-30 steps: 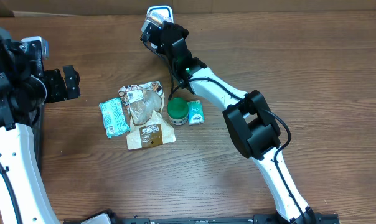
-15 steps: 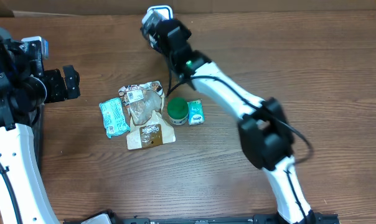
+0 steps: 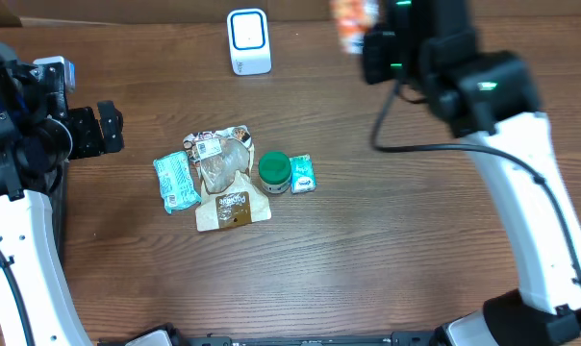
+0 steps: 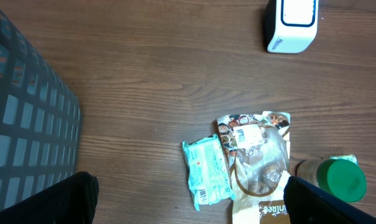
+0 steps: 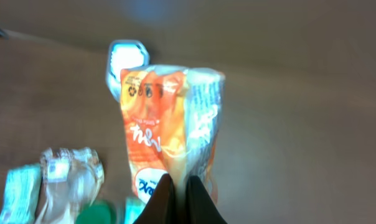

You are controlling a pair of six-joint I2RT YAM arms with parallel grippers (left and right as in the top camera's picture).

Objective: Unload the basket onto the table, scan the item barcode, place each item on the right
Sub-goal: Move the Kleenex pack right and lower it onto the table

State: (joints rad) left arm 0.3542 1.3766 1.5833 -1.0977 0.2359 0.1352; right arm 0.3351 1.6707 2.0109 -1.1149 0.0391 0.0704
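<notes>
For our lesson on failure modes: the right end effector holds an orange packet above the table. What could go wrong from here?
1. The right end effector pinches the orange packet only at one edge, so it may flop or slip.
2. The packet sits off to the side of the white scanner, and no barcode is discernible on it; the scan may miss.

Right tool (image 5: 178, 194) swung right off scanner (image 3: 248, 40), carrying blurred, seemingly orange packet (image 5: 168, 118).
</notes>
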